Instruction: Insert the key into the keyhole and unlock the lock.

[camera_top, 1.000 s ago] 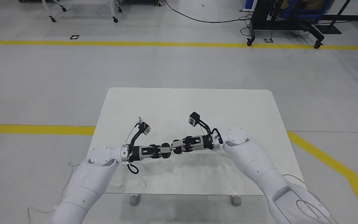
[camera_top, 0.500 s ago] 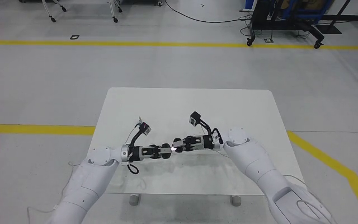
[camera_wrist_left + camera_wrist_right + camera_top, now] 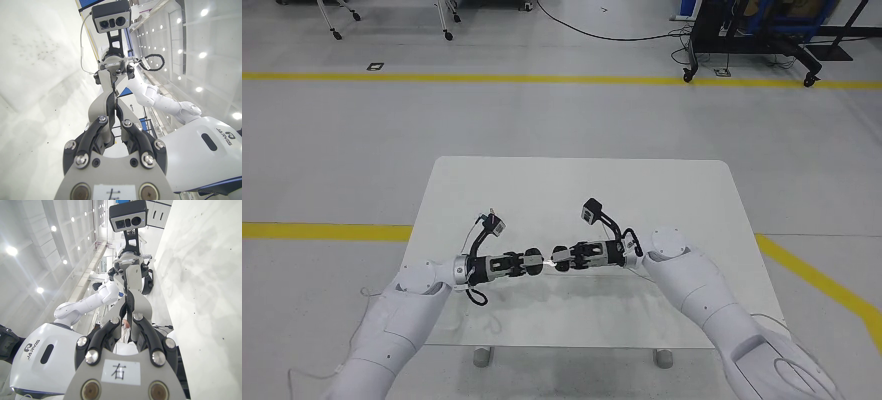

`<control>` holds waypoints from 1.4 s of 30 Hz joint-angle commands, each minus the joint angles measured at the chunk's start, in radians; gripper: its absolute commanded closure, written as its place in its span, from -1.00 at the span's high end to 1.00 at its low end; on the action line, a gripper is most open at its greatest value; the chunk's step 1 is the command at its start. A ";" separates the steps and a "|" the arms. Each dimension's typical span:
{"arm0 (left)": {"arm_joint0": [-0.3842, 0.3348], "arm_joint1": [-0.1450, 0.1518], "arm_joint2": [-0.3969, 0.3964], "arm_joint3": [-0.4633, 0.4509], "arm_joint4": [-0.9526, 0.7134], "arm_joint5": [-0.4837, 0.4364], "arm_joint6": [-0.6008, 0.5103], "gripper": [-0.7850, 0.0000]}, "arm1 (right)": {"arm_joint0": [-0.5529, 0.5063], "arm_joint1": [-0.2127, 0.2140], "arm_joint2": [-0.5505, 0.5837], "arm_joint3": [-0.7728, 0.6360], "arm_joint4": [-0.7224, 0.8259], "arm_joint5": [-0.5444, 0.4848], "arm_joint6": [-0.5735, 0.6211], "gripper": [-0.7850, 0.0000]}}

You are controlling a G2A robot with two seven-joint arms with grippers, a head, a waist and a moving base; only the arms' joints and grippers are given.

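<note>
**Two grippers tip to tip above the white table**

Top view: both arms reach inward over the near half of the table [image 3: 682,190] and meet close to its middle line. The left gripper [image 3: 539,260] and the right gripper [image 3: 554,257] point straight at each other, tips all but touching. A small pale piece [image 3: 546,258] sits right where they meet. It is too small to tell which of the task's pieces it is, or which gripper carries it. Each arm's wrist camera stands up on its bracket behind the gripper.

Left wrist view: the left gripper [image 3: 114,98] has its jaws pressed together at the tips, the ribbed black pads [image 3: 111,106] closing to a narrow line. The right gripper [image 3: 113,87] faces it head-on, jaws likewise drawn together, its tips against the left's. A small dark bit [image 3: 117,92] shows just beside the meeting point; what it is cannot be told. The table [image 3: 37,75] lies along one side.

Right wrist view: the right gripper [image 3: 127,298] has its jaws closed to a thin seam. The left gripper [image 3: 125,288] meets it tip to tip, jaws together as well. Anything pinched between either pair is hidden by the fingers. The table [image 3: 198,285] runs alongside
</note>
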 commanded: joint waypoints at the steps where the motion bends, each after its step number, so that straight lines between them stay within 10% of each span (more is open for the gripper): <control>1: 0.000 0.000 0.002 0.000 0.003 -0.001 0.003 -1.00 | -0.002 0.001 0.001 -0.004 -0.002 0.002 -0.006 -1.00; 12: 0.013 -0.005 0.008 -0.019 0.035 -0.034 0.094 -1.00 | -0.009 0.004 0.009 -0.017 -0.036 0.006 -0.068 -0.25; 32: 0.027 -0.002 0.002 -0.039 0.069 -0.034 0.136 -1.00 | -0.027 0.017 0.030 -0.052 -0.066 0.022 -0.093 -0.42; 37: 0.025 -0.002 0.001 -0.036 0.071 -0.034 0.141 -1.00 | -0.030 0.018 0.031 -0.054 -0.067 0.031 -0.096 -1.00; 42: 0.024 -0.002 0.003 -0.034 0.072 -0.034 0.142 -1.00 | -0.031 0.018 0.031 -0.055 -0.066 0.038 -0.095 -1.00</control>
